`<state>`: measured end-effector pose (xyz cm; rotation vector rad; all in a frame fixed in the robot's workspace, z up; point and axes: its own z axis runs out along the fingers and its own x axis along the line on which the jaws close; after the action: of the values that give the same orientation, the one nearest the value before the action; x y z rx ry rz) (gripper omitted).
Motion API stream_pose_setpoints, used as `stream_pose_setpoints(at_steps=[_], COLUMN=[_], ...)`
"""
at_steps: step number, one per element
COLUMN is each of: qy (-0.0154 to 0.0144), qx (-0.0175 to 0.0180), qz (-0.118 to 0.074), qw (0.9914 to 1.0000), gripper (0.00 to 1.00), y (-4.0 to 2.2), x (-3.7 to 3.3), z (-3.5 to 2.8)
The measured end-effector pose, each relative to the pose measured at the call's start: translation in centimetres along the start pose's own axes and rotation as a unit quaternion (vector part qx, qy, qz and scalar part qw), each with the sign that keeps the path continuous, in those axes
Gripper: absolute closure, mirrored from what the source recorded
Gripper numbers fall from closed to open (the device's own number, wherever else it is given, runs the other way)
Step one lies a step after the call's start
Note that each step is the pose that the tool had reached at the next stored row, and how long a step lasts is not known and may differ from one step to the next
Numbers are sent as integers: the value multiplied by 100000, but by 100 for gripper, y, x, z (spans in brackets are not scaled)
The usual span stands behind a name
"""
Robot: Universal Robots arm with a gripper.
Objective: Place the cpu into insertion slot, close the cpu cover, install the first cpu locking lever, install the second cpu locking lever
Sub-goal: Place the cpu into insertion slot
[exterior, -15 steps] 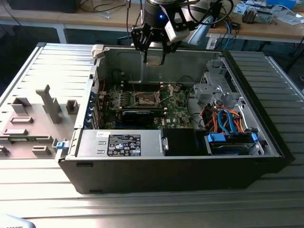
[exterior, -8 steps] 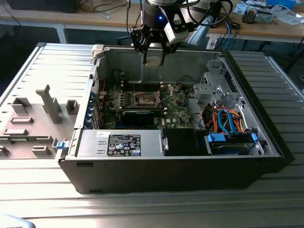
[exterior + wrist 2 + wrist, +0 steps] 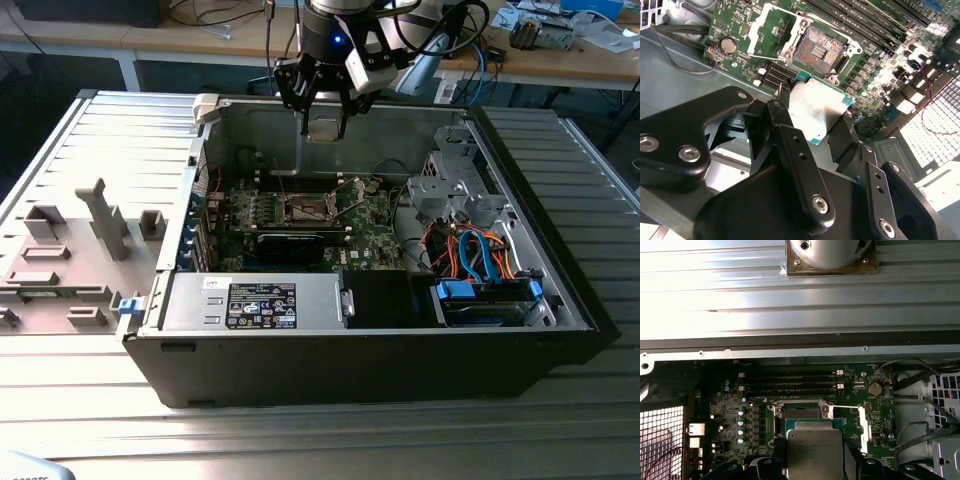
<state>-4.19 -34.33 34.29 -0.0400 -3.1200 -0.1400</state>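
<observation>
Where the claw (image 3: 322, 128) hangs: above the inside of the open computer case (image 3: 560, 270), which sits on the ribbed bench (image 3: 90, 420).
Claw's grip: pinching the cpu (image 3: 816, 107) by two opposite edges, silvery top showing in both wrist views.
Insertion slot (image 3: 819, 50): bare, dark-centred, below the chip and well apart from it; the edges look roughly square with each other.
Cpu cover (image 3: 754, 31): standing open beside the slot.
Label: black sticker on the silver box (image 3: 262, 305) at the case front; print too small to read.

A robotics lab or workshop: an open computer case (image 3: 380, 365) sits on a ribbed metal table (image 3: 560, 425), with cluttered wooden workbenches (image 3: 565, 62) behind.
</observation>
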Motion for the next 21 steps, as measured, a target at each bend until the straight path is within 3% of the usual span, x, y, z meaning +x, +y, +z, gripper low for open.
stream_pose_setpoints(at_steps=[21], qy=[-3], qx=[-3], qz=[-1], qw=[100000], gripper=[46], y=[-4], x=[-1], z=[48])
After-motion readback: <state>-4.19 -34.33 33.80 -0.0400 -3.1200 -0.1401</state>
